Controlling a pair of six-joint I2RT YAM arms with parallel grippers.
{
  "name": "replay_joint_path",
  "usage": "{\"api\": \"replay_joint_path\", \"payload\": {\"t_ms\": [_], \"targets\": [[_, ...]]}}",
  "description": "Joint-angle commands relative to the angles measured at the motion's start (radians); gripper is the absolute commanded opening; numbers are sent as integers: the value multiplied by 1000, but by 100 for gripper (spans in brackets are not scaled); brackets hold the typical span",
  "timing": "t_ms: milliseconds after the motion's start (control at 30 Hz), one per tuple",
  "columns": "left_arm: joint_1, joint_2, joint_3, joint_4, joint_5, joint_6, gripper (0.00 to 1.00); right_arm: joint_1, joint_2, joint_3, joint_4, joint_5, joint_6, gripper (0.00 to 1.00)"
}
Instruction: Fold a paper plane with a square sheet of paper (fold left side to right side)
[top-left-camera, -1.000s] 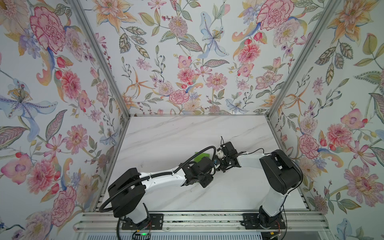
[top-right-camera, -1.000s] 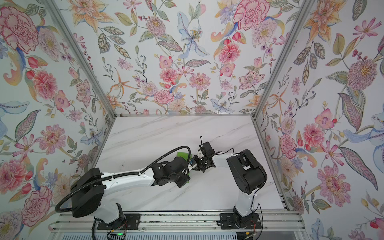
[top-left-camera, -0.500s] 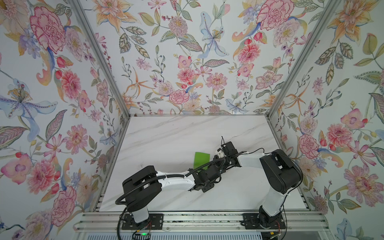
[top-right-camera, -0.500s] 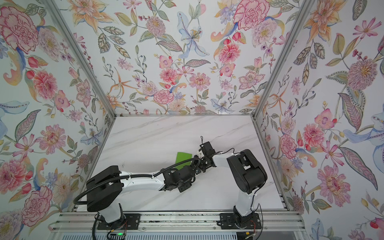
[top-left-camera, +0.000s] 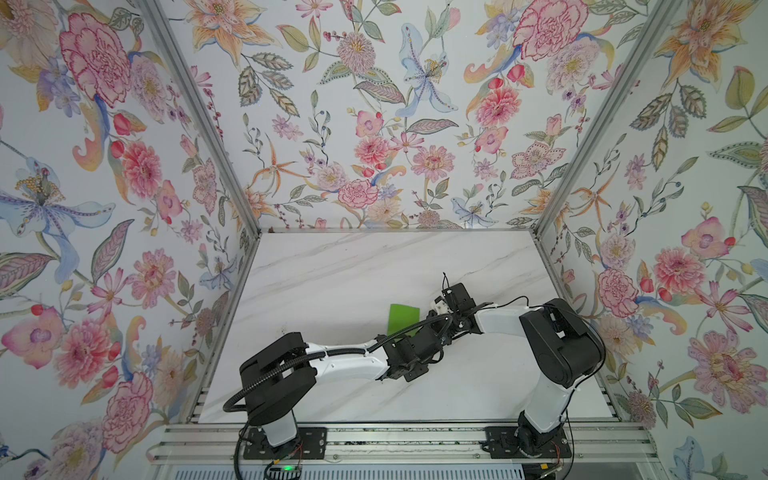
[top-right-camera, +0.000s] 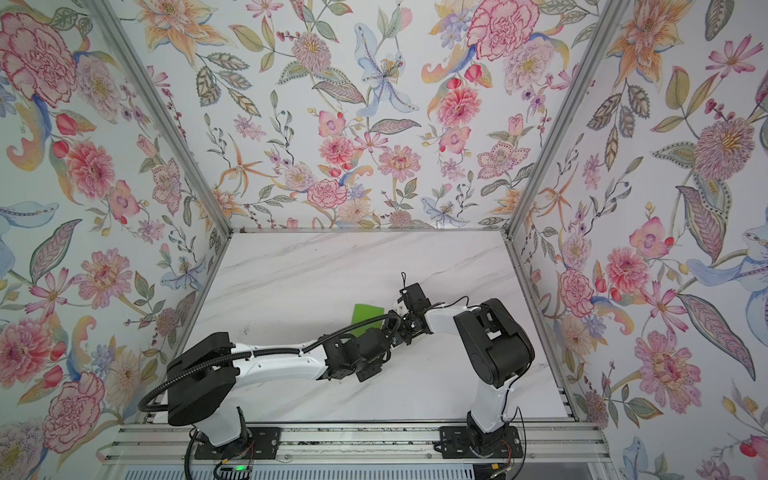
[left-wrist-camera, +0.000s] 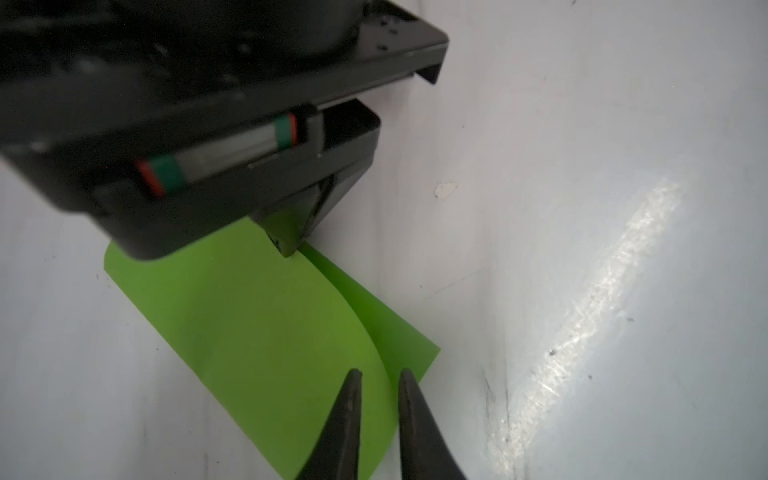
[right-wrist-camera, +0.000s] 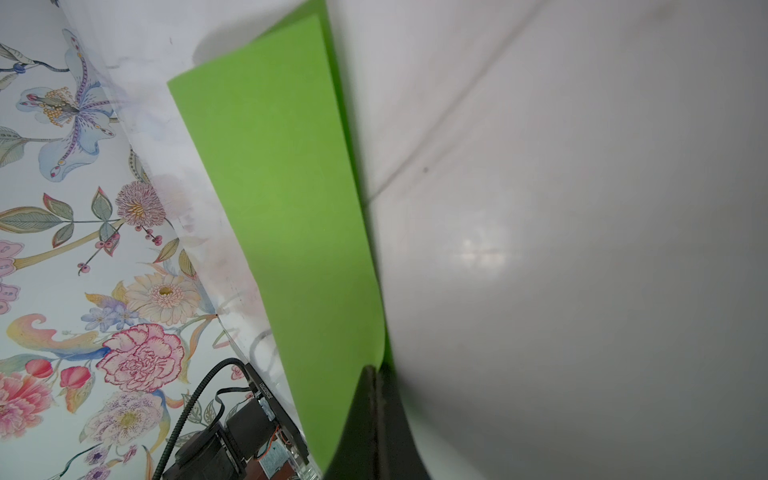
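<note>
**Item:** square sheet of paper, bright green, unmarked.

**Condition:** doubled over on itself, and reads as a squarish patch, partly hidden by the left arm, in both top views. In the left wrist view the upper layer bows upward. Its free edge curves short of the lower layer's edge, leaving a darker strip uncovered. No pressed crease can be made out.

**Location:** on the worktop, near the centre, between the two wrists.

**Right tool**: jaws closed, with the tip at one corner of the doubled sheet. It appears to pinch both layers there, and its own wrist view shows green paper running into the closed tips.

**Left tool**: jaws a narrow gap apart at the other end of the free edge. One finger sits over the upper layer and one over the uncovered strip. Nothing is visibly clamped.

**Surroundings:** white marbled surface, floral walls.

**Hazards, as judged:**
- The edges are not aligned, so pressing now would likely set a skewed crease.
- The upper layer looks springy and may flip back if the corner pinch loosens.
- A sideways drag by the left tool could pivot the sheet about the pinned corner, or wrinkle it.
- The two tools work close together, so contact between them is possible.
</note>
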Motion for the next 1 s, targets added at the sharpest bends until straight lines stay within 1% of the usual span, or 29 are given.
{"api": "replay_joint_path", "payload": {"t_ms": [0,167,233,267,300,333,400,500,733,767,833,967], "targets": [[-5,-21,8,-22,-9,3,14,-7,43,-33,-111,67,11,0],[-2,-9,10,-31,0,-7,6,-7,39,-37,-111,72,10,0],[3,-8,8,-30,16,-14,5,-7,39,-38,-111,72,9,0],[10,-7,7,-28,23,-20,7,-7,41,-37,-111,72,9,0],[14,-5,6,-27,27,-27,11,-6,40,-38,-111,72,9,0],[21,-2,5,-27,36,-32,13,-7,40,-38,-111,73,9,0],[28,3,4,-28,44,-39,14,-6,39,-38,-111,73,9,0],[36,11,6,-29,59,-43,13,-7,41,-38,-111,73,9,0],[40,20,11,-41,59,-43,9,-7,41,-39,-111,77,9,0],[41,19,10,-42,59,-44,9,-7,43,-38,-111,78,9,0],[45,21,10,-42,61,-48,13,-7,44,-37,-110,78,9,0],[50,26,12,-50,67,-46,13,-7,44,-37,-111,78,9,0]]}}
